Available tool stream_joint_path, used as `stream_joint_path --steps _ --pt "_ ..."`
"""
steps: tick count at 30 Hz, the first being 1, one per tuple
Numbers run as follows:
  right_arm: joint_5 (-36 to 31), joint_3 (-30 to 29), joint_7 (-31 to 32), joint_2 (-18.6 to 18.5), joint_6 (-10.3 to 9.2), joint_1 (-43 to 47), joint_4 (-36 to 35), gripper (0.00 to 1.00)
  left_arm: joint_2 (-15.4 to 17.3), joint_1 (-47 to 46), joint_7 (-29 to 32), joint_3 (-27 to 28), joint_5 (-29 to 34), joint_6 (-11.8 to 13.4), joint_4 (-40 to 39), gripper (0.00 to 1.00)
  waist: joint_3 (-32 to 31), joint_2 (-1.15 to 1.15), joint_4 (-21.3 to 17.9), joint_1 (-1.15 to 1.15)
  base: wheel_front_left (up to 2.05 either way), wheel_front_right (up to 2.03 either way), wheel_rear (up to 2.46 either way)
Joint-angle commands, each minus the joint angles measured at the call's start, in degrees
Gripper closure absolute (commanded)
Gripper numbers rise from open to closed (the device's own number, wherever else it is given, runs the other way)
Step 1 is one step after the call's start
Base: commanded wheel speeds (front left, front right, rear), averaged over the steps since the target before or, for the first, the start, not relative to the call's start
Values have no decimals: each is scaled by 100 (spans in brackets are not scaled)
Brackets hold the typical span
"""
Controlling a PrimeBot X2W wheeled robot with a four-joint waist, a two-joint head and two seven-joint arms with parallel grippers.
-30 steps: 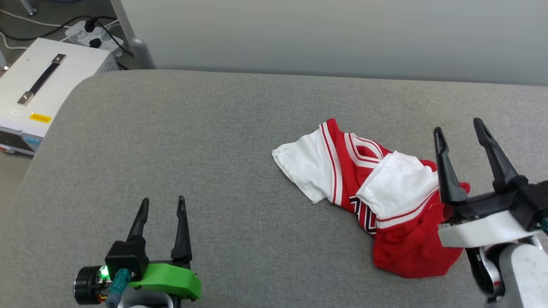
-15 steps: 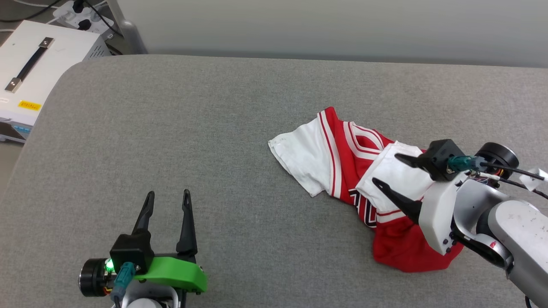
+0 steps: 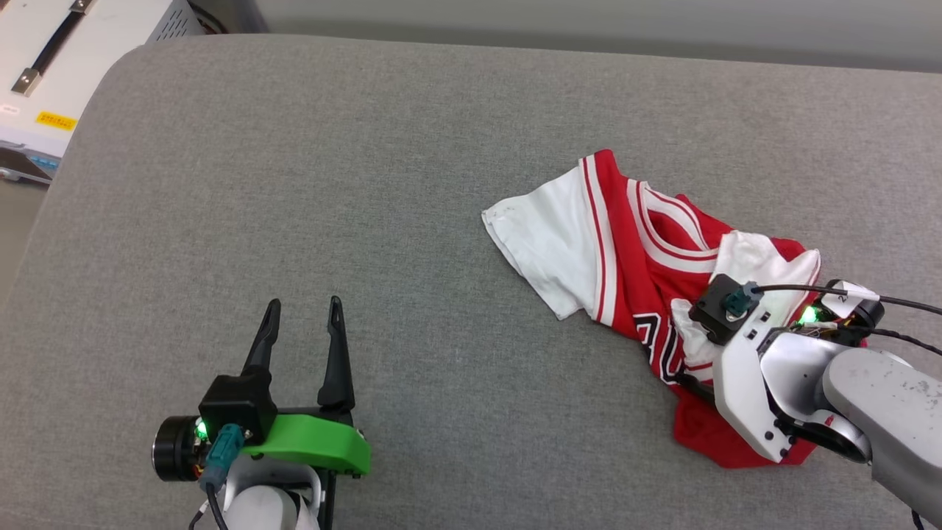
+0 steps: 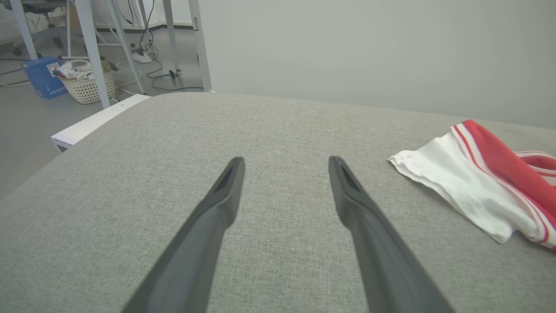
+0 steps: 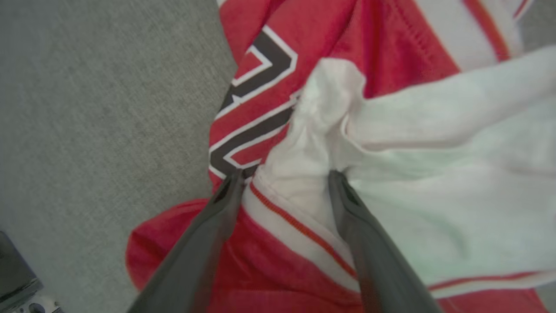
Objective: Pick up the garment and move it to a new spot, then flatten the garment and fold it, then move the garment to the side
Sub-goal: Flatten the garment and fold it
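Since the earlier frame the right hand [image 5: 284,174] has been lowered onto the garment [image 3: 625,243], crumpled at the desk's [image 3: 368,147] right side. Its fingers stand apart astride a white fold. Left hand [image 3: 303,302]: apart, idle. Closure is advised deep, so several layers are gathered.

Crumpled garment [image 3: 625,250] on grey table top

No word can be read whole. The shirt [image 5: 382,52] bears black, white-outlined lettering [image 5: 254,134], crumpled so that only fragments of strokes show. A yellow label [image 3: 55,118] on the white case [image 3: 103,29] and the white print on a blue box [image 4: 41,76] are too small to read.
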Motion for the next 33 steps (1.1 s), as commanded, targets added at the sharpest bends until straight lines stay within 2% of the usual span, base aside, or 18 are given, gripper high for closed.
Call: stream_joint_path --steps 1,2,3,4,8,12,18,22,26,30,33 --pt "17 99 -146 43 -5 -40 170 0 -21 -106 -33 -17 -44 59 15 0 97 0 101 0 0 0 0" --pt "96 102 -319 91 -5 -23 257 0 -21 -107 -33 -13 -56 77 22 0 93 0 96 0 0 0 0" --pt "146 120 -460 121 -5 -18 289 25 -21 -100 -33 -2 -62 90 26 0 80 0 83 0 0 0 0" --pt "161 85 -730 149 -5 -35 309 100 -21 -83 -33 15 -65 103 30 0 57 0 60 0 0 0 0" --pt "286 -207 -1642 170 -5 16 291 100 -21 20 -33 86 -80 135 45 0 -100 0 -74 0 0 0 0" --pt "521 -661 -2297 85 -5 209 55 100 -21 104 -33 119 -91 133 32 0 -236 0 -245 0 0 0 0" --pt "985 -1919 -3192 -102 -5 816 -20 100 -21 138 -33 75 -87 119 38 0 -288 0 -405 0 0 0 0" --pt "1203 -2876 -3737 -109 -5 1422 417 100 -21 137 -33 44 -114 138 38 0 -268 0 -435 0 0 0 0" --pt "1310 -3578 -4024 -59 -5 1987 1052 100 -21 169 -33 6 -148 160 56 0 -242 0 -418 0 0 0 0" --pt "1330 -4053 -4123 159 -5 2399 1690 100 -21 185 -33 5 -174 179 74 0 -224 0 -395 0 0 0 0" --pt "1345 -4186 -4033 380 -5 2581 2113 100 -21 192 -33 -7 -186 193 81 0 -222 0 -385 0 0 0 0"
